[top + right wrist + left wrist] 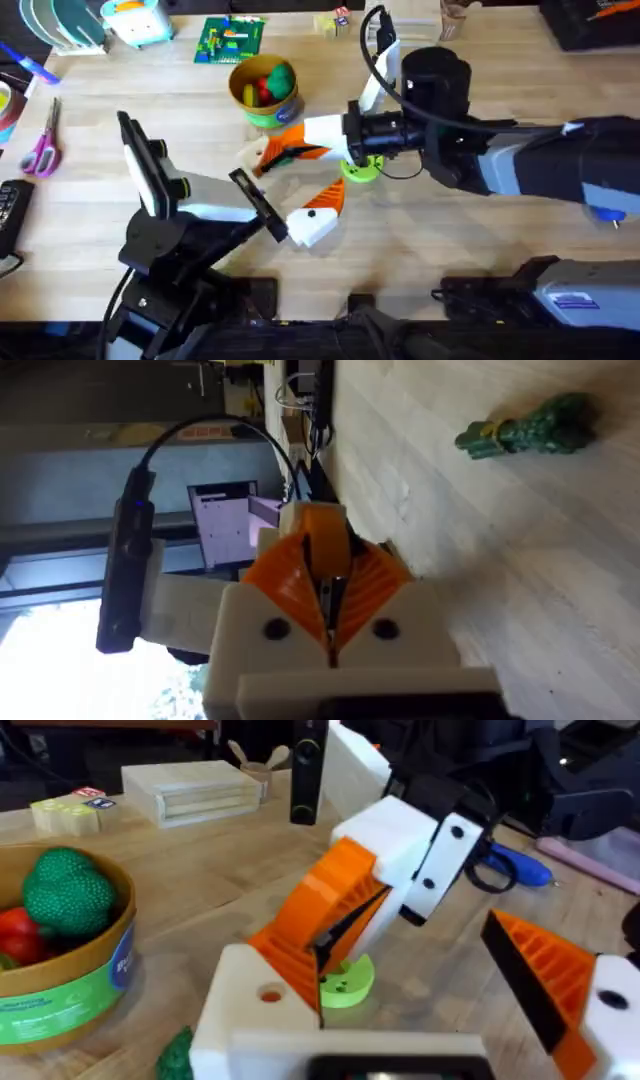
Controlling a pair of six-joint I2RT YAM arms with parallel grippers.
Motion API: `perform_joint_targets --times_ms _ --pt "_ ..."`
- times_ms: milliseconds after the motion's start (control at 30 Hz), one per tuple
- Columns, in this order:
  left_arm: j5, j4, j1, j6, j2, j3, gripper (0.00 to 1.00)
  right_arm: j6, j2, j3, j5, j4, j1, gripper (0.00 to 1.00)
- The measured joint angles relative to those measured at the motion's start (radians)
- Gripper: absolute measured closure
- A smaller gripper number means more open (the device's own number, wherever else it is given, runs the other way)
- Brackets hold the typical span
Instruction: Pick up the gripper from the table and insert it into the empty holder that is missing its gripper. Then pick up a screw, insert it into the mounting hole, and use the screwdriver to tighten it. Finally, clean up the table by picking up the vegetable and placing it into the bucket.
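**Gripper states.** The right gripper (275,155) is clenched. In the right wrist view its orange ribbed pads (300,575) meet along a thin dark seam at frame centre. Whether a screw or other small part is pinched in that seam cannot be told. The left gripper (318,212) is released, and in the left wrist view one finger sits at lower centre and the other at lower right, well apart.

**Placement rationale (judgement).** The right gripper lies low at the centre of the overhead frame, near the lime-green disc (360,170). This suggests the fine work of the insertion step. The left gripper waits just below it in the frame, fingers spread and aimed at the same spot, probably ready to steady or receive a part.

**Task objects.**
- The vegetable (530,428) lies flat on the bare table, at upper right of the right wrist frame. It is a dark green, knobbly leafy sprig with a paler yellow-green stem end. It is not yet in the bucket.
- The bucket (262,112) stands upright at upper centre of the overhead frame. It is a yellow pail with a green band, holding round red and green toy produce.
- The orange wedge and the white holder cannot be identified with confidence.
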Motion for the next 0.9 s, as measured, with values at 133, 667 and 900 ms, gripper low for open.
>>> perform_joint_targets --times_ms 133,667,900 --pt "-0.023 -0.002 0.000 -0.004 0.000 0.000 0.008 0.000 0.000 0.001 0.052 0.005 0.020 0.993" --pt "0.002 0.000 0.000 -0.002 0.006 0.000 0.008 0.000 0.000 0.001 -0.024 -0.005 -0.014 0.906" --pt "0.027 0.001 -0.003 0.006 0.006 0.000 0.008 -0.008 0.003 0.001 -0.054 -0.010 -0.028 0.697"
